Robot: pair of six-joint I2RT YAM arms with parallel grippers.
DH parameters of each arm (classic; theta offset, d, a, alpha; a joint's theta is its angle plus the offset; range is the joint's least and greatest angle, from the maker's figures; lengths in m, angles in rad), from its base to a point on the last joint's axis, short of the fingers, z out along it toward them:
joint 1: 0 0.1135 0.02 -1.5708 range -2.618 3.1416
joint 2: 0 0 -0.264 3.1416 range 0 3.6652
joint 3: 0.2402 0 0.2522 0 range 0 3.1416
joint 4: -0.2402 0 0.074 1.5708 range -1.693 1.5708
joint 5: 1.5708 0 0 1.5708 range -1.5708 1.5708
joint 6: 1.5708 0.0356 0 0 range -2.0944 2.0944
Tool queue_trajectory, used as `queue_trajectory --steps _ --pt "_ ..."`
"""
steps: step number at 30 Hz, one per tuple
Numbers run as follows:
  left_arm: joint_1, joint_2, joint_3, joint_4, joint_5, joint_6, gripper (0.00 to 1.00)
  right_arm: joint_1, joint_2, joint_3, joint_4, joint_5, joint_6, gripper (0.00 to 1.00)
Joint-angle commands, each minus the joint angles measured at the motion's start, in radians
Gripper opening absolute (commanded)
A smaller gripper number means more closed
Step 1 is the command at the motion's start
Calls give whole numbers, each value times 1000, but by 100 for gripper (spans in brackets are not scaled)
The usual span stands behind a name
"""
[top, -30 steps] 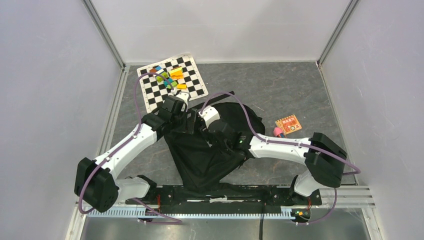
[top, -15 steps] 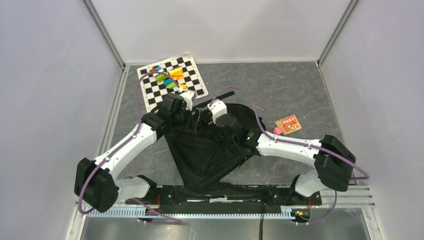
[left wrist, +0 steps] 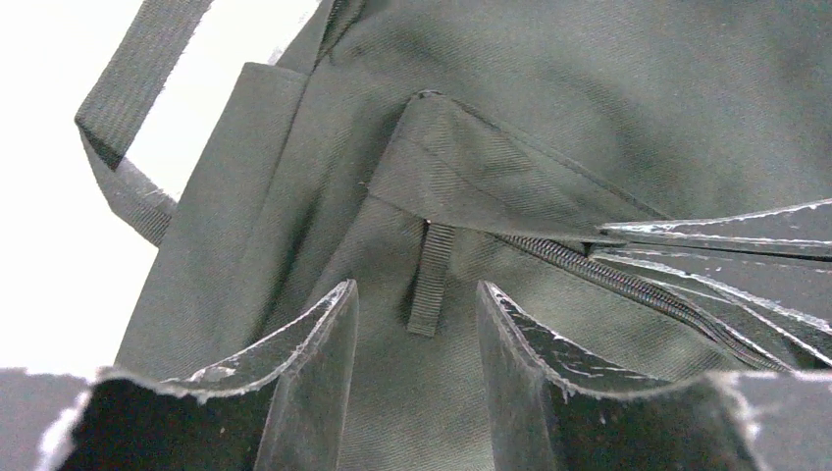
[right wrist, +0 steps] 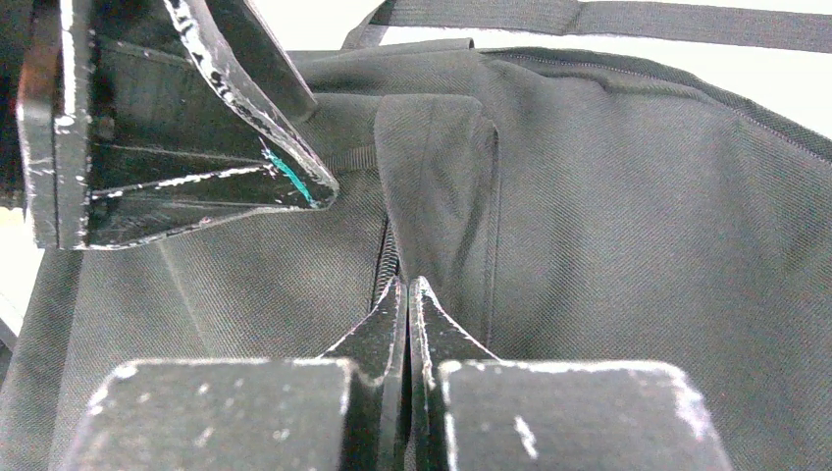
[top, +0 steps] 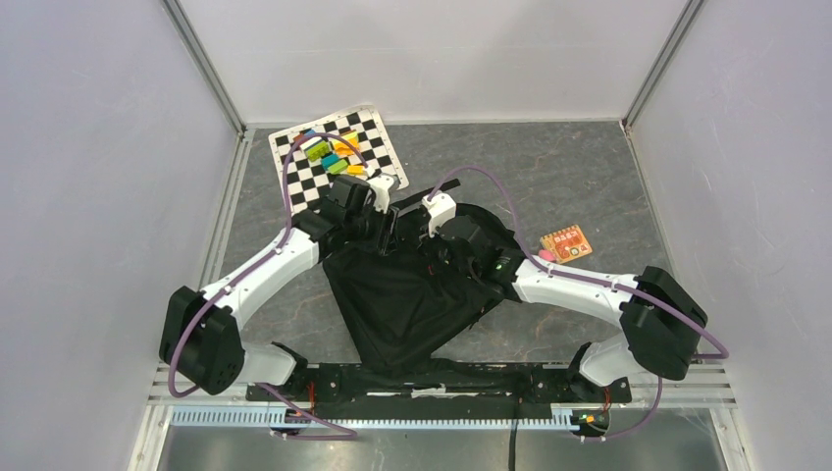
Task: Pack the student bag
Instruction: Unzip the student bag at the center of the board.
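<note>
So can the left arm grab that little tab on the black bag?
Probably yes: the left gripper stands open with the pull tab lined up between its fingers, and nothing covers it on the student bag.

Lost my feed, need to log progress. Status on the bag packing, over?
Left gripper open, straddling the pull tab. Right gripper shut at the zipper. Student bag flat on table, zipped. Nothing in the way.

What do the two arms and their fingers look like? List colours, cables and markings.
The left arm and right arm have white tubular links and bulky black joint housings. A purple cable loops along each. The right arm carries a small green light. The fingers are black, tapered, with scuffed whitish edges; one bears a teal streak.
</note>
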Motion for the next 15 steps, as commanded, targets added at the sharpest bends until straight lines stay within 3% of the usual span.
queue_trajectory --steps 1,4,15 --pt "1 15 10 48 77 36 53 -11 -33 -2 43 -7 9 0" --pt "-3 18 5 49 81 31 45 -10 -33 -1 44 -10 11 0" --pt "-33 21 -8 13 -10 40 40 -14 -26 1 44 -16 15 0"
